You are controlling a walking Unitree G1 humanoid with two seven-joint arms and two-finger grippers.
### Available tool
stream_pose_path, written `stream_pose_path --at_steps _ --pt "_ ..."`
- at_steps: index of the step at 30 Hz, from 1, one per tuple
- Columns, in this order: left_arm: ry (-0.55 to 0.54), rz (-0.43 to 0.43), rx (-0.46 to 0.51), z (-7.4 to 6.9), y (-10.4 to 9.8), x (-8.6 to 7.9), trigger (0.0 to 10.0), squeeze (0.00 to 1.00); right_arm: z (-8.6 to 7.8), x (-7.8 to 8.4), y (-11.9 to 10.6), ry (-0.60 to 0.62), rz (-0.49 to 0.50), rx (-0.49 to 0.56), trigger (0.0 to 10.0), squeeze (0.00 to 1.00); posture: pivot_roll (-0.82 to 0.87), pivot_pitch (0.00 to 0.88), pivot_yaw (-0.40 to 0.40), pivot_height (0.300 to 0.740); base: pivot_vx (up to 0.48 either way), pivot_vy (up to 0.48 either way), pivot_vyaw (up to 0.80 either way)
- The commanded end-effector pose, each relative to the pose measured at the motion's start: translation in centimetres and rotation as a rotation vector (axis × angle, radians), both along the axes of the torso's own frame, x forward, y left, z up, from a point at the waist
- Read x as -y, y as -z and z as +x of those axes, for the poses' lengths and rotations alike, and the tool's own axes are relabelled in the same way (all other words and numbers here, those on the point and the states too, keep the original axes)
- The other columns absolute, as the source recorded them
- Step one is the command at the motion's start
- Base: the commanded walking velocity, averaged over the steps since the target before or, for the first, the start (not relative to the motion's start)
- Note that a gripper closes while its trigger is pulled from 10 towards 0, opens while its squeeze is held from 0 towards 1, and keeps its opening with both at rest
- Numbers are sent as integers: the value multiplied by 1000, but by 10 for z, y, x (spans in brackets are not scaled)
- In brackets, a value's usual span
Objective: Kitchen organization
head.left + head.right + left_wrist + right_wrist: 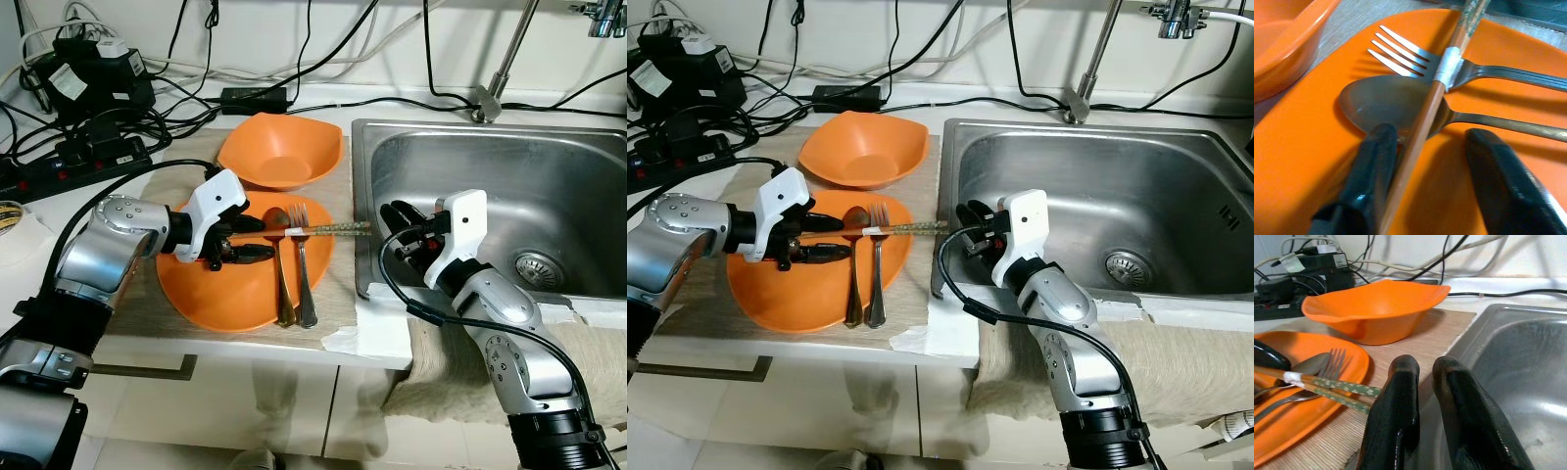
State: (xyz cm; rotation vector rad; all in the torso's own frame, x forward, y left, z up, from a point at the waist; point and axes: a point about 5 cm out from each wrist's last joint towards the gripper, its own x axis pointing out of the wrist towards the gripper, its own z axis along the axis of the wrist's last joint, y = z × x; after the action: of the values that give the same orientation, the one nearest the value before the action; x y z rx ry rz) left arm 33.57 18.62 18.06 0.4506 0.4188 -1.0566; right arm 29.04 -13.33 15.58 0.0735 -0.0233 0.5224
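1. Chopsticks [328, 229] are lying across the orange plate [211, 289], on top of the spoon [281, 264] and the fork [304, 264]. Their green tips are sticking out past the plate toward the sink [509, 157]. A band of white tape [1448, 66] is holding the two sticks together.

2. Left gripper [245, 238] is reaching over the plate at the bare wooden end of the chopsticks. In the left wrist view its two black fingers [1374, 171] are standing apart, one on each side of the stick. One finger is touching the stick, and the other is well off it. So this gripper is spread wide and is not pinching anything yet.

3. Right gripper [392, 230] is waiting at the near edge of the sink, just beside the green tips. In the right wrist view its fingers [1398, 406] are slightly apart with nothing between them.

4. An orange bowl [282, 149] is sitting behind the plate on the wooden board [333, 323]. It is not touching the cutlery.

5. I think the step now is picking up the chopsticks to put them away.

6. Next, the left gripper is going to need to squeeze both sticks together and lift them straight up. It should go slowly, so the spoon and fork are not getting dragged off the plate.
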Motion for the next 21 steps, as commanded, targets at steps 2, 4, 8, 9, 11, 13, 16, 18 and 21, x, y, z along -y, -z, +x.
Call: stream_pose_path --at_steps 2,4,8,9,11,13,16,18,21 --pt "-38 29 -57 1 11 -4 0 0 -1 -1 -2 -21 -2 2 10000 0 40 0 36 740 0 0 0" --pt "-44 22 -60 2 12 -4 0 0 -2 -1 -2 -22 -3 0 10000 0 41 0 35 740 0 0 0" --pt "-75 18 -46 5 11 -7 0 0 -2 -2 -1 -25 -3 -6 10000 0 41 0 36 740 0 0 0" --pt "-90 16 -39 7 10 -8 0 0 -2 -2 0 -26 -3 -10 10000 0 41 0 35 740 0 0 0" --pt "-99 13 -35 8 10 -8 0 0 -3 -2 0 -27 -3 -13 10000 0 42 0 35 740 0 0 0" --pt "-98 24 -21 9 11 -8 0 0 -3 -2 0 -28 -3 -15 10000 0 42 0 36 740 0 0 0" --pt "-103 30 -11 10 12 -7 0 0 -3 -2 1 -28 -3 -17 10000 0 43 0 37 740 0 0 0" --pt "-101 38 -7 10 14 -7 0 0 -3 -2 1 -28 -3 -18 10000 0 42 0 37 740 0 0 0" --pt "-107 20 -9 9 16 -5 0 0 -4 -3 1 -30 -2 -22 10000 0 41 0 36 740 0 0 0"
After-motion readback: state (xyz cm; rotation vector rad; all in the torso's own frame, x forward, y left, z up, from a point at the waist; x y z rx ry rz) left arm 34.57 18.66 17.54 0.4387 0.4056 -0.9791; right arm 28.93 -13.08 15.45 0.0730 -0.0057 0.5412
